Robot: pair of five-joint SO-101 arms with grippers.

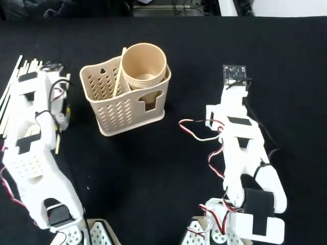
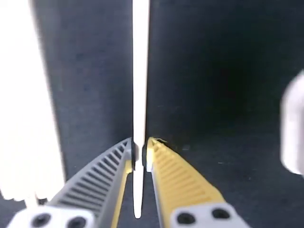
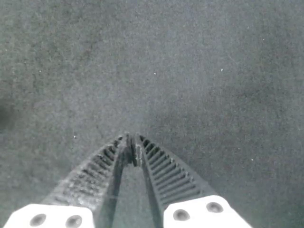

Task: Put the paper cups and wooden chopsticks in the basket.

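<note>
- Beige perforated basket [image 1: 122, 109]: upright, left of centre.
- Tan paper cups [image 1: 145, 64]: nested in one stack, mouths up, standing in the basket's right end and rising above its rim.
- Leaning chopstick [image 1: 120, 71]: propped inside the basket, just beside the cups.
- Single chopstick [image 2: 140, 71]: pinched between the left gripper [image 2: 140, 152] tips.
- Loose chopsticks [image 2: 28, 104]: pale bundle lying alongside.

The beige perforated plastic basket [image 1: 122, 109] stands left of centre on the black bench [image 1: 168, 163], stacked paper cups [image 1: 145, 64] inside (a wooden chopstick [image 1: 121, 69] beside them); loose wooden chopsticks [image 1: 13, 74] lie far left.
</note>
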